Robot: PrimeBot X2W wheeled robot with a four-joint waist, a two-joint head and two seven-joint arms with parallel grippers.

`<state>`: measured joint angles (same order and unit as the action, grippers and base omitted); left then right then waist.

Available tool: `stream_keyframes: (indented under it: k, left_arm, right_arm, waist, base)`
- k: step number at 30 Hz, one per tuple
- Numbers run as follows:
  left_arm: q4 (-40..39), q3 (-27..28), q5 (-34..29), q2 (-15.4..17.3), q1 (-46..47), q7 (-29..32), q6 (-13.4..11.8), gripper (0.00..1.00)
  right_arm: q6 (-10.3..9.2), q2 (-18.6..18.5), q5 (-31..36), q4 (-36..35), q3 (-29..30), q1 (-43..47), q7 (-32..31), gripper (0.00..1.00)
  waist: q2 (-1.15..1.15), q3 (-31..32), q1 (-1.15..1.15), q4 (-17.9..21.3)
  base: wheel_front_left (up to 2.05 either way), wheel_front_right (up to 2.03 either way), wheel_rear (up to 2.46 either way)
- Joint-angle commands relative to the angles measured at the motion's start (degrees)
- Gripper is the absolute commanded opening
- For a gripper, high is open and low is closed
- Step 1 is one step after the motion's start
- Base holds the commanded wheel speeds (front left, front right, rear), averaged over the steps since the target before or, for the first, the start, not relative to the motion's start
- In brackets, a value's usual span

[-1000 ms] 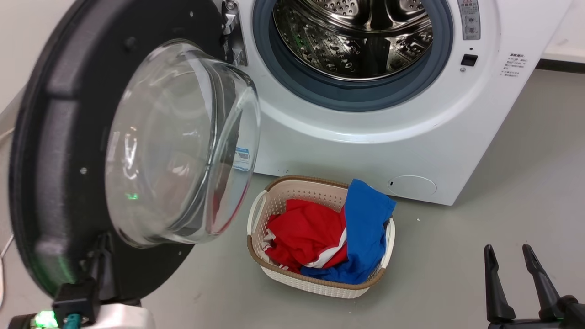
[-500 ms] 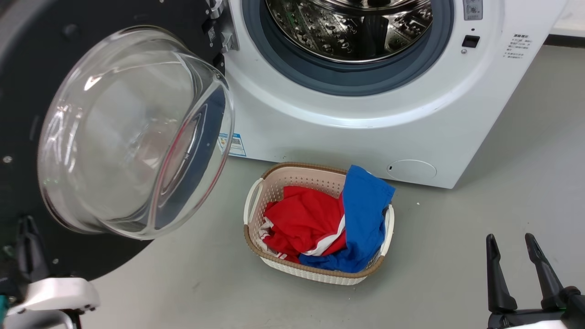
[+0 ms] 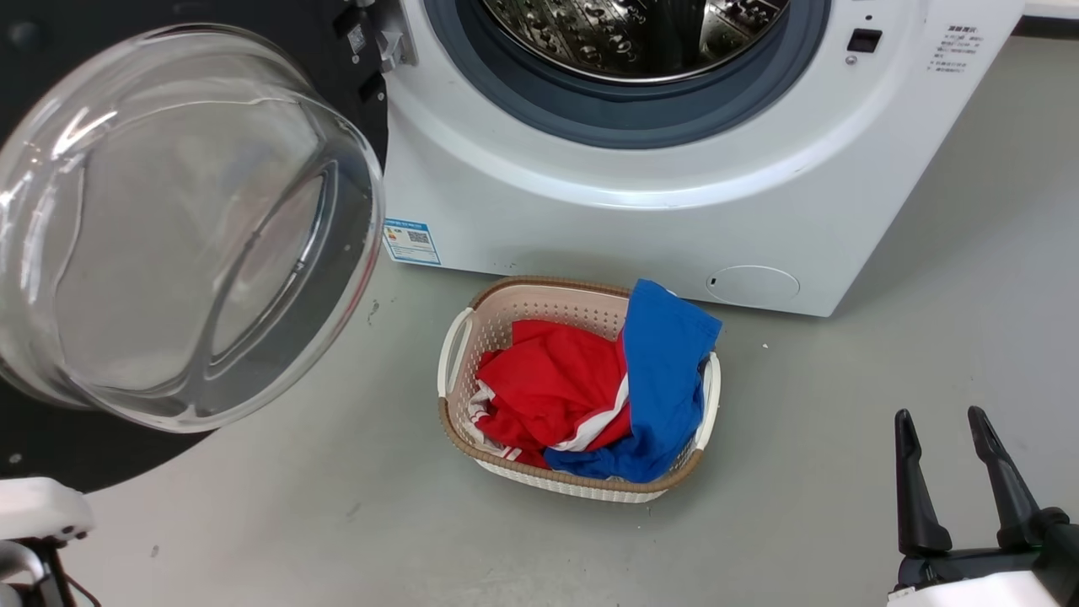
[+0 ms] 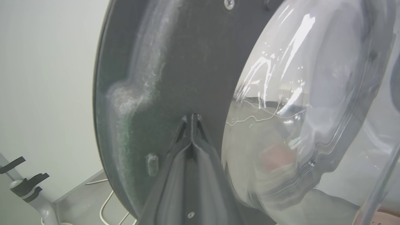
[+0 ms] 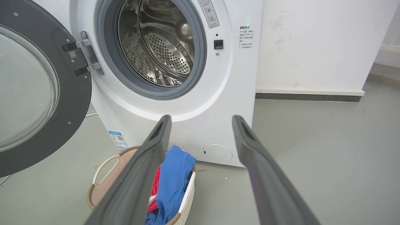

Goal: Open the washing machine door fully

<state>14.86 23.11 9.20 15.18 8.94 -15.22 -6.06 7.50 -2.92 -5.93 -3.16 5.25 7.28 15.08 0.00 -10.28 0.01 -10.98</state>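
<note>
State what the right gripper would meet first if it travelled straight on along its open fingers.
Probably the washing machine: the right gripper aims at its white front just below the grey gasket, passing above the laundry basket. Depth is unclear.

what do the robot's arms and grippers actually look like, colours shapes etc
The right gripper has two long matte black fingers tapering to slim rounded tips, on a black base over a white housing. The left gripper has the same dark tapered fingers, with a small screw near their base. A rounded white forearm shell with small dark fasteners shows at the head view's lower left.
</note>
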Motion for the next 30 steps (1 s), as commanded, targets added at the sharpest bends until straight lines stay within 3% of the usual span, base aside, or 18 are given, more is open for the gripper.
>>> stream_keyframes:
  k: [1, 20, 25, 30]
  left_arm:
    - [0.9, 1.2, 0.1, 0.7, 1.3, 0.1, 0.2, 0.00]
    - [11.7, 6.5, -1.1, 5.2, 7.1, 0.1, 3.7, 0.00]
    - [11.5, 5.8, -3.5, 5.8, 7.0, 0.1, 5.9, 0.00]
    - [7.9, 4.6, -5.6, 4.3, 4.7, 0.1, 6.9, 0.00]
  right_arm:
    - [-0.01, 0.1, 0.2, -0.1, 0.0, -0.7, 0.1, 1.00]
    - [-0.01, 0.1, 0.8, 0.1, -0.1, -2.1, 0.1, 1.00]
    - [-0.01, 0.1, 0.2, 0.7, -0.1, -1.7, 0.1, 1.00]
    - [-0.01, 0.1, -0.4, 1.1, 0.0, -1.0, 0.1, 1.00]
  waist:
    - [0.00, -0.4, -0.01, 0.3]
    - [0.00, -2.0, -0.01, 2.4]
    - [0.00, -0.6, -0.01, 2.4]
    - [0.00, 1.3, -0.01, 2.3]
  base:
    - [0.00, 0.00, 0.00]
    - [0.00, 0.00, 0.00]
    - [0.00, 0.00, 0.00]
    - [0.00, 0.00, 0.00]
